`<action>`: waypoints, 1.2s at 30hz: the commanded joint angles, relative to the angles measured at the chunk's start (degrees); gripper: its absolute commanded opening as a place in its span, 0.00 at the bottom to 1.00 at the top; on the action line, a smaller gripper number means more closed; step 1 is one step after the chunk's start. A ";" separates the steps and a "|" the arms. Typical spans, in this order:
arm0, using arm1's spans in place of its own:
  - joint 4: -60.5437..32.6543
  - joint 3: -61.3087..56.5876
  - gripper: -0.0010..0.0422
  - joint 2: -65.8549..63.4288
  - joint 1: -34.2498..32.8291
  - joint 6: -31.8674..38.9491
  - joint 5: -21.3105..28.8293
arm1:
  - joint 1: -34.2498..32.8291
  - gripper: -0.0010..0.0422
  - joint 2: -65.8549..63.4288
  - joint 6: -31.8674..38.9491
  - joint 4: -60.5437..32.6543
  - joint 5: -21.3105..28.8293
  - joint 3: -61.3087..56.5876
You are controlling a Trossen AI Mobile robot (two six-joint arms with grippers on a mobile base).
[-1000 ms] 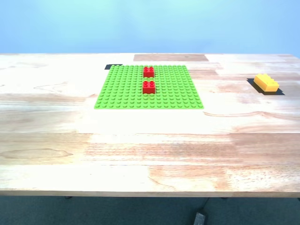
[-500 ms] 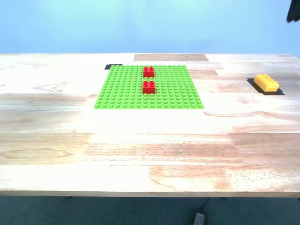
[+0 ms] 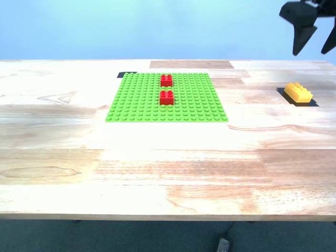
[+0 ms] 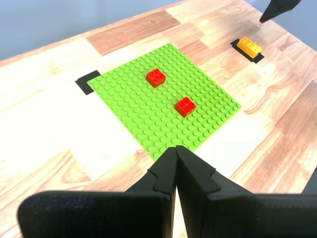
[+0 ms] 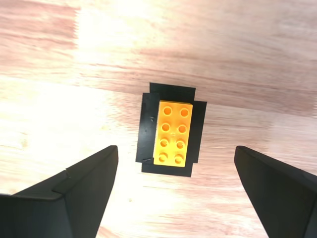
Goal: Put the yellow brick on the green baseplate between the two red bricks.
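The yellow brick [image 3: 297, 92] [image 5: 172, 133] [image 4: 248, 47] lies on a black tape patch [image 5: 171, 166] at the exterior view's right. My second gripper [image 3: 313, 51] [image 5: 175, 150] hangs open well above it, a finger [image 5: 84, 183] off each long side and touching nothing. The green baseplate [image 3: 136, 100] [image 4: 148, 114] lies flat mid-table. It carries the two red bricks, the far red brick [image 3: 166, 80] [image 4: 156, 77] and the near red brick [image 3: 166, 97] [image 4: 185, 106], with a short studded gap between them. My first gripper [image 4: 176, 148] is shut and empty, high above the table short of the baseplate, outside the exterior view.
The wooden table [image 3: 157, 168] spreads wide around the plate, its front edge low in the exterior view. A black tape corner [image 3: 126, 74] marks the plate's far corner. A darker wood panel [image 3: 191, 64] lies behind the plate. A cable plug [image 3: 223, 244] lies on the floor.
My second gripper has come down into the exterior view's upper right, over the yellow brick. The bricks and the baseplate have not moved.
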 commanded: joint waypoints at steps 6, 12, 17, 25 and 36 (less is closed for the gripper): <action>-0.33 0.31 0.02 0.04 0.00 0.20 0.02 | -0.09 0.71 4.83 -0.20 2.36 -0.20 -0.28; -0.31 0.24 0.02 0.09 0.00 1.36 0.02 | -1.14 0.71 8.00 -0.24 2.60 0.07 -0.92; -0.44 0.24 0.02 0.11 0.02 1.36 0.00 | -1.90 0.71 6.80 -0.24 7.58 -0.20 -5.16; -0.68 0.26 0.02 0.02 0.02 1.36 0.00 | -2.86 0.71 7.80 -1.31 10.49 -0.68 -9.07; -0.50 0.28 0.02 -0.39 0.00 1.44 0.02 | -2.58 0.58 8.66 -1.03 15.02 -1.92 -11.37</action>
